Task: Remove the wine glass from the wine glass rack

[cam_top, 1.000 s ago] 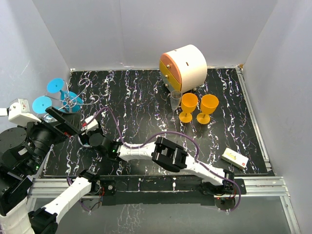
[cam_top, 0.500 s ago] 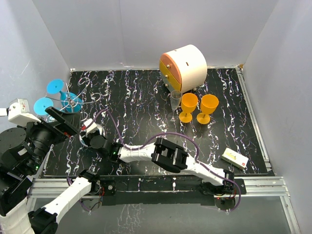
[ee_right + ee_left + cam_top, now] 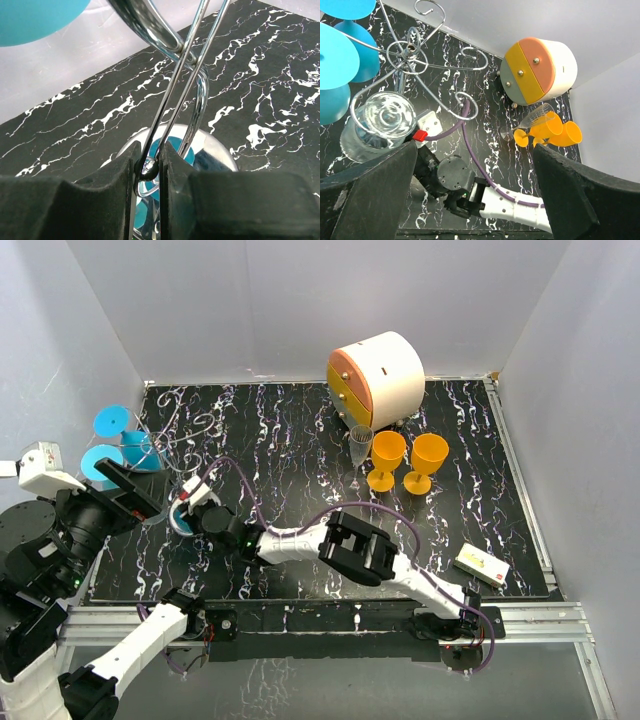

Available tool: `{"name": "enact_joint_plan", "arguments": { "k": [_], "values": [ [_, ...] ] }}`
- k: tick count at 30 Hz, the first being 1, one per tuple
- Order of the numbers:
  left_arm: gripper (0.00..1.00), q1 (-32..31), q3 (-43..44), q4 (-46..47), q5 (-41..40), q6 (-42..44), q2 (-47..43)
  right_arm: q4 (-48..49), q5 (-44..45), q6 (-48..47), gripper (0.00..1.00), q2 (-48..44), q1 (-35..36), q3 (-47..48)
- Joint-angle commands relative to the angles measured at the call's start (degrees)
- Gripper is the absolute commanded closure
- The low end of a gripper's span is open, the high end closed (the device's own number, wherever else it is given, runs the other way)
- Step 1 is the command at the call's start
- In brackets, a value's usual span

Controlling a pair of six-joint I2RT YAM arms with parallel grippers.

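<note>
The wine glass (image 3: 380, 120) hangs on the wine glass rack (image 3: 410, 50) at the surface's (image 3: 300, 440) left edge. Our right gripper (image 3: 150, 160) clenches a rack wire, probably to steady it, while our left gripper (image 3: 475, 147) waits released above.

Table (image 3: 300, 430): black, marbled.
Left: wine glass rack (image 3: 411, 48) is standing.
Back: cabinet (image 3: 385, 375), clear glass (image 3: 360, 445), orange goblets (image 3: 386, 455) are standing.
Right: box (image 3: 482, 565), perhaps cardboard, is lying.

Chrome wine glass rack (image 3: 412, 50) with clear wine glass (image 3: 382, 117) hanging beside blue glasses (image 3: 337, 55), right arm (image 3: 451, 176) below, drawer cabinet (image 3: 540, 70) and orange goblets (image 3: 547, 131) farther along marbled bench (image 3: 485, 90).
</note>
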Motion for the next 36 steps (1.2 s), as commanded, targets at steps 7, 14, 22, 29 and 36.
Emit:
{"name": "enact_joint_plan", "arguments": {
  "k": [7,14,22,29,36],
  "values": [
    [0.01,-0.35,-0.85,1.62,1.06,0.18,1.27,3.68,-6.5,-3.49,0.88,-6.16,-5.85,-7.83],
    [0.01,-0.35,-1.19,0.84,0.85,0.08,2.18,5.12,-14.4,-3.98,0.89,-7.87,-9.33,-11.47],
    [0.01,-0.35,-0.17,-1.79,0.28,2.41,5.67,4.72,-17.76,-5.51,0.78,-9.06,-10.9,-12.89],
    [0.01,-0.38,5.59,-6.04,-4.02,9.9,11.76,-3.55,-18.49,-1.44,0.44,-14.57,-10.92,-12.35],
    [0.01,-0.38,9.8,-9.52,-7.08,17.82,17.11,-16.53,-17.3,3.71,0.14,-24.97,-10.97,-16.84]
  ]
}}
